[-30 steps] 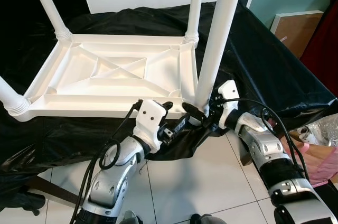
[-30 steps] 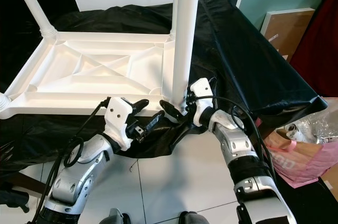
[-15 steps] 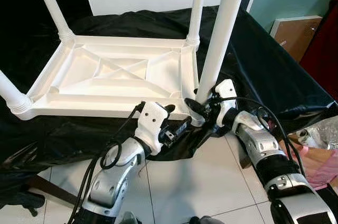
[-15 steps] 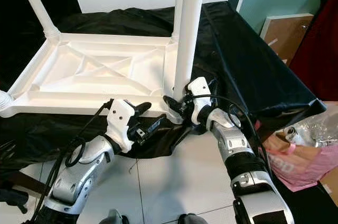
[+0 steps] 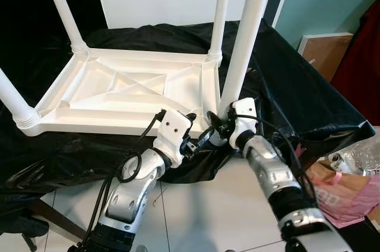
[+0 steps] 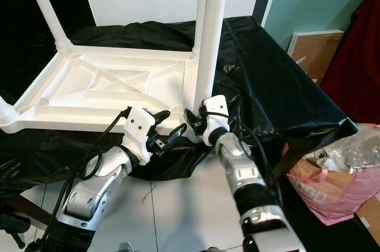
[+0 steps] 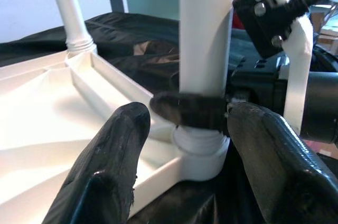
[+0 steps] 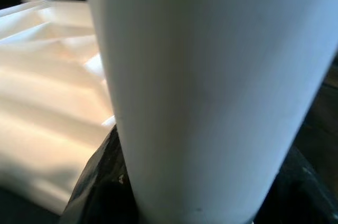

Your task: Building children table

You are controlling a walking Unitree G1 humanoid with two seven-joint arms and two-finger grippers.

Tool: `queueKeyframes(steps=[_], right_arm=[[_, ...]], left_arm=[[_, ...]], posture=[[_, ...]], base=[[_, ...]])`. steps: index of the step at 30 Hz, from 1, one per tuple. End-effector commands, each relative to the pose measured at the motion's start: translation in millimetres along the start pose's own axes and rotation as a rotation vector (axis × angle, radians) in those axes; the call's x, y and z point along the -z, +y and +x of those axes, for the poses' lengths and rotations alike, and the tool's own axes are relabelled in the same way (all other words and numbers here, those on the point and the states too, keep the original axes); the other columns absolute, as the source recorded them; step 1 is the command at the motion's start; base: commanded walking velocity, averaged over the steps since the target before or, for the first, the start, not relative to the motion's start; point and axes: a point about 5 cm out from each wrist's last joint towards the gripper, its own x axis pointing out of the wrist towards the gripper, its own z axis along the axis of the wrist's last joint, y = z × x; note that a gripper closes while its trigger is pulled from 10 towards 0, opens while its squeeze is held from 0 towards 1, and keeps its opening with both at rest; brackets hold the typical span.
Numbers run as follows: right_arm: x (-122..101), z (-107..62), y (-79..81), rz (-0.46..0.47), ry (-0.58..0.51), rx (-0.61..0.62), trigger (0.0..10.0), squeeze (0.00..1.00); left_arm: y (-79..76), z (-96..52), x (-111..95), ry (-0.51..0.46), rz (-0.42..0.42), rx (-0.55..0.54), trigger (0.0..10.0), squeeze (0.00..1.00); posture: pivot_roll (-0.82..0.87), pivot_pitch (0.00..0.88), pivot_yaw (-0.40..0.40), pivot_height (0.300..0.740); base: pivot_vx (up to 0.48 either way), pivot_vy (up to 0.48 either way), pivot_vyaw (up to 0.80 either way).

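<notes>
The right gripper (image 5: 217, 131) clasps the near table leg (image 5: 244, 41) at the upturned tabletop's (image 5: 127, 88) four-o'clock corner; the left gripper (image 7: 182, 129) hangs spread beside it.

Right gripper (image 5: 215, 128) stayed low on table leg (image 5: 243, 44), near socket.

Even bright daylight and sharp head views; the glossy black plastic sheet (image 5: 297, 91) shows soft glare, and the close white round table leg (image 8: 211, 92) is blurred
</notes>
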Motion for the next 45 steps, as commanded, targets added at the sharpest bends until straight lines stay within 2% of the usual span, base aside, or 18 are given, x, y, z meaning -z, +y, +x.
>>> queueKeyframes(steps=[1, 2, 5, 7, 10, 20, 21, 26, 31, 34, 36, 37, 38, 40, 42, 43, 45], right_arm=[[9, -6.2, -14.5, 0.060, 0.025, 0.153, 10.0, 0.00], [11, -7.2, -15.4, 0.073, 0.031, 0.214, 10.0, 0.00], [13, -7.3, -12.8, 0.089, 0.034, 0.247, 10.0, 0.00], [13, -4.7, -1.5, 0.116, 0.022, 0.221, 10.0, 0.00], [10, -2.4, 4.0, 0.126, 0.004, 0.191, 10.0, 0.00], [5, -1.7, 4.5, 0.103, -0.023, 0.178, 10.0, 0.00], [1, -1.7, 2.0, 0.086, -0.043, 0.164, 10.0, 1.00], [0, -1.6, 0.4, 0.079, -0.050, 0.162, 10.0, 1.00], [-5, -3.1, -6.9, 0.064, -0.079, 0.075, 10.0, 1.00], [-6, -7.6, -15.9, 0.053, -0.078, -0.025, 10.0, 1.00], [-6, -7.6, -15.9, 0.053, -0.078, -0.025, 10.0, 1.00], [-6, -9.7, -18.3, 0.041, -0.075, -0.078, 10.0, 1.00], [-6, -9.7, -18.3, 0.041, -0.075, -0.078, 10.0, 1.00], [-2, -11.5, -23.0, 0.005, -0.046, -0.201, 10.0, 1.00], [-1, -11.7, -24.6, -0.006, -0.035, -0.235, 10.0, 1.00], [-1, -10.4, -26.1, -0.025, -0.024, -0.268, 10.0, 0.00], [-1, -7.5, -27.9, -0.049, -0.014, -0.304, 10.0, 0.00]], left_arm=[[3.6, 1.0, 2, 0.005, 0.012, -0.056, 10.0, 0.00], [4.5, 0.9, 3, 0.005, 0.015, -0.058, 10.0, 0.00], [5.3, 1.1, 3, 0.005, 0.017, -0.059, 10.0, 0.00], [6.6, 3.7, 1, -0.003, 0.024, -0.060, 10.0, 0.00], [7.3, 6.5, 0, -0.011, 0.027, -0.060, 10.0, 0.00], [7.8, 9.4, 1, -0.011, 0.040, -0.046, 10.0, 0.00], [8.3, 10.4, 2, -0.010, 0.045, -0.040, 10.0, 0.00], [8.6, 10.8, 2, -0.009, 0.048, -0.039, 10.0, 0.00], [9.3, 11.7, 3, -0.005, 0.073, -0.035, 10.0, 0.00], [9.5, 11.0, 4, 0.000, 0.083, -0.029, 10.0, 0.00], [9.5, 11.0, 4, 0.000, 0.083, -0.029, 10.0, 0.00], [9.5, 11.0, 4, 0.001, 0.089, -0.024, 10.0, 0.00], [9.5, 11.0, 4, 0.001, 0.089, -0.024, 10.0, 0.00], [8.5, 10.8, 4, 0.007, 0.061, 0.021, 10.0, 0.00], [7.6, 10.4, 4, 0.007, 0.047, 0.039, 10.0, 0.00], [5.6, 9.7, 5, 0.011, 0.039, 0.064, 10.0, 0.00], [1.8, 8.5, 7, 0.026, 0.030, 0.101, 10.0, 0.00]], posture=[[0.02, 0.000, -0.046, 0.740], [0.02, 0.000, -0.041, 0.740], [0.03, 0.000, -0.036, 0.740], [0.02, 0.000, -0.030, 0.740], [0.02, 0.000, -0.027, 0.740], [0.02, 0.000, -0.021, 0.740], [0.01, 0.000, -0.018, 0.740], [0.01, 0.000, -0.018, 0.740], [0.01, 0.000, -0.014, 0.740], [0.01, 0.000, -0.008, 0.740], [0.01, 0.000, -0.008, 0.740], [0.01, 0.000, -0.005, 0.740], [0.01, 0.000, -0.005, 0.740], [0.01, 0.000, -0.004, 0.740], [0.01, 0.000, -0.005, 0.740], [0.01, 0.000, -0.010, 0.740], [0.01, 0.000, -0.011, 0.740]], base=[[0.000, 0.000, 0.00], [0.000, 0.000, 0.00], [0.000, 0.000, 0.00], [0.000, 0.000, 0.00], [0.000, 0.000, 0.00], [0.000, 0.000, 0.00], [0.000, 0.000, 0.00], [0.000, 0.000, 0.00], [0.000, 0.000, 0.00], [0.000, 0.000, 0.00], [0.000, 0.000, 0.00], [0.000, 0.000, 0.00], [0.000, 0.000, 0.00], [0.000, 0.000, 0.00], [0.000, 0.000, 0.00], [0.000, 0.000, 0.00], [0.000, 0.000, 0.00]])
